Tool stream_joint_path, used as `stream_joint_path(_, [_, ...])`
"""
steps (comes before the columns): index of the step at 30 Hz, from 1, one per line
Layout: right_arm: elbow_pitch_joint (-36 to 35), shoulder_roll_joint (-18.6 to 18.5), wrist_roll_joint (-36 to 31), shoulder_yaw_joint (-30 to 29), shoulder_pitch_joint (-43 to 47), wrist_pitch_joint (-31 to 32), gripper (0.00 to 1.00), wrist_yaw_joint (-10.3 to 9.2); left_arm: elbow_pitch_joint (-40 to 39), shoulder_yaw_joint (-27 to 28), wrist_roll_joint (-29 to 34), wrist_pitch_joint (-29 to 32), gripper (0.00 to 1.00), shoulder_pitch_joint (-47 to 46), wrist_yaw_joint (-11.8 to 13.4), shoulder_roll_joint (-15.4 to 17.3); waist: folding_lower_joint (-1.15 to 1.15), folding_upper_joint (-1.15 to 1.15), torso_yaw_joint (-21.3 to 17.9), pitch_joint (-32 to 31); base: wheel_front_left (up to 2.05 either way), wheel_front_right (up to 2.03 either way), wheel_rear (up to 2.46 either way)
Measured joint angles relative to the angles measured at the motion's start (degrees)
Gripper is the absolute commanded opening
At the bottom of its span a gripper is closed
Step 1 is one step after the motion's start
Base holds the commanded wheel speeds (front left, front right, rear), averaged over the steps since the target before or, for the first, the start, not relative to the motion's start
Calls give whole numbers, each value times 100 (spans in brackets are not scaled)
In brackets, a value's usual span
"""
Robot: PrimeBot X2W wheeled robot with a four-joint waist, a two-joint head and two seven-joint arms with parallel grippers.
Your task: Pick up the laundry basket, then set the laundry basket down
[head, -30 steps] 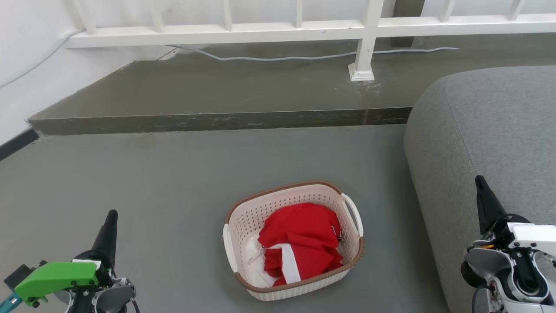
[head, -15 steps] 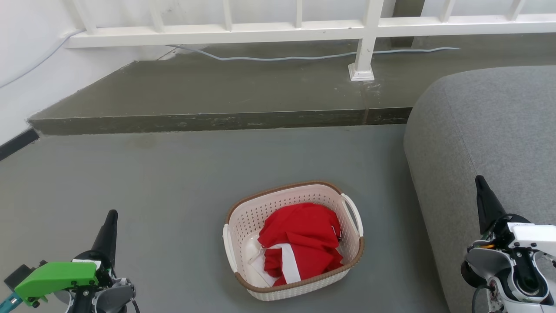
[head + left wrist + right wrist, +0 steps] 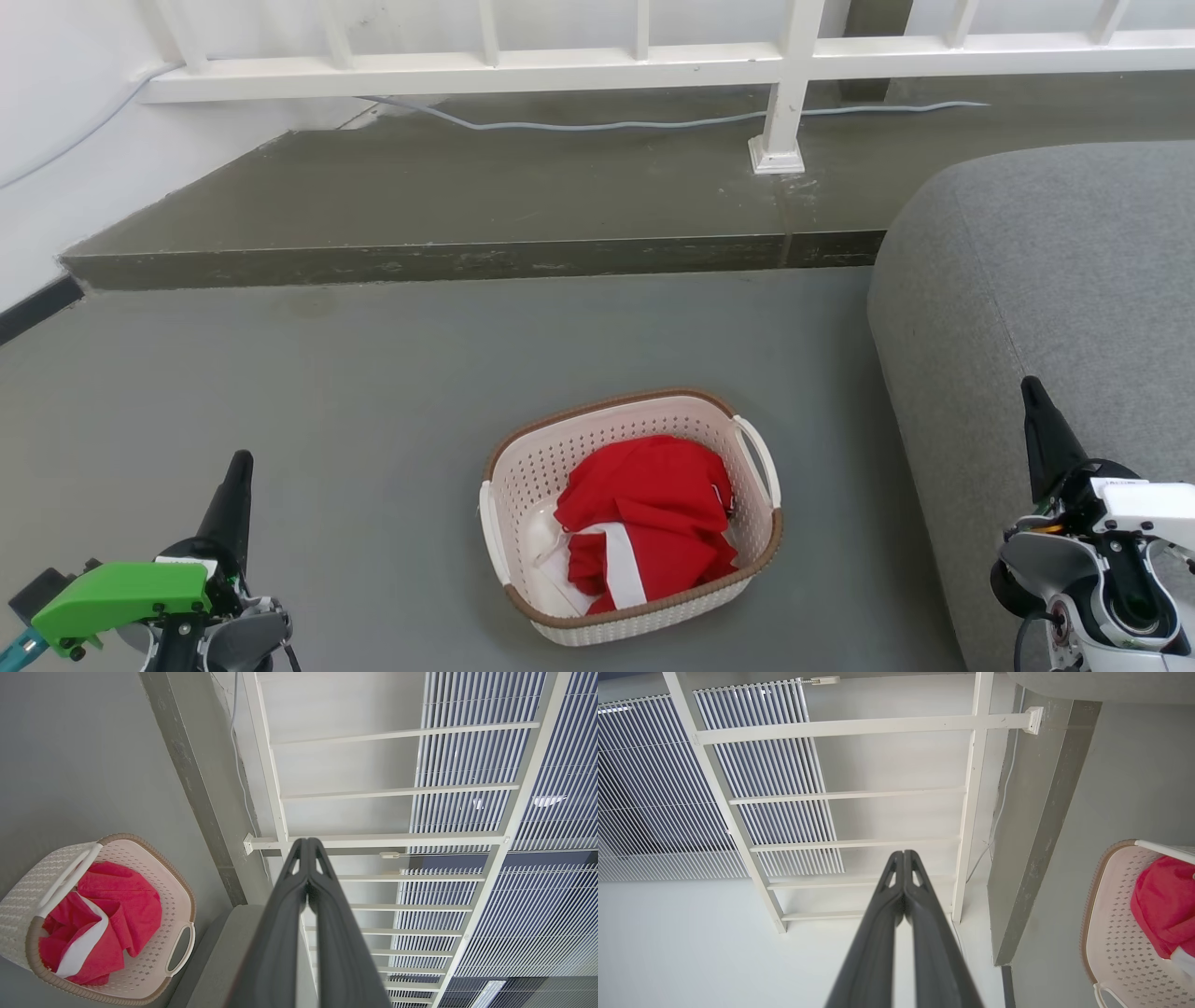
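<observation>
Left fingers (image 3: pixel 239 467): pressed together, nothing between them, at 8 o'clock in the head view, tips toward 12. Same left fingers (image 3: pixel 307 843) in the left wrist view: closed along their whole length, seen against a white railing (image 3: pixel 387 839).

Right fingers (image 3: pixel 1032 397): also together and empty, at 4 o'clock in the head view, tips toward 12, seen against a grey sofa (image 3: pixel 1055 271). In the right wrist view, right fingers (image 3: pixel 903 856) closed, no gap at the tips.

Laundry basket (image 3: pixel 537 462): upright on the grey floor (image 3: pixel 327 392), at 6 o'clock in the head view, between the two pairs of fingers and well apart from both. White loop handles at its 3 and 9 o'clock sides, brown rim all round. Sofa near at its 3 o'clock, not touching.

Inside the basket: crumpled red cloth (image 3: pixel 653 495) with a white band (image 3: pixel 624 565), heaped toward 4 o'clock.

At 12 o'clock from the basket: a raised step (image 3: pixel 448 187), the railing standing on it, a grey cable (image 3: pixel 607 122) along its base.
</observation>
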Motion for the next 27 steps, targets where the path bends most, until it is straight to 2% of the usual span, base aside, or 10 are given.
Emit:
stream_joint_path(7, [12,4,0,3,3,0,0,-2,12,-3,0,0,0,3,1,-2,0,0,0,0,0,0,0])
stream_joint_path(8, [48,18,-2,7,25,-1,100,-13,58,-14,1,-1,100,13,4,-8,0,0,0,0,0,0,0])
stream_joint_path(13, [307,156,-3,35,302,-1,100,-33,315,-66,8,-1,100,165,10,-135,0,0,0,2,0,0,0])
stream_joint_path(27, [109,153,-179,168,308,-213,100,-33,145,-257,146,-222,100,167,10,-136,0,0,7,24,0,0,0])
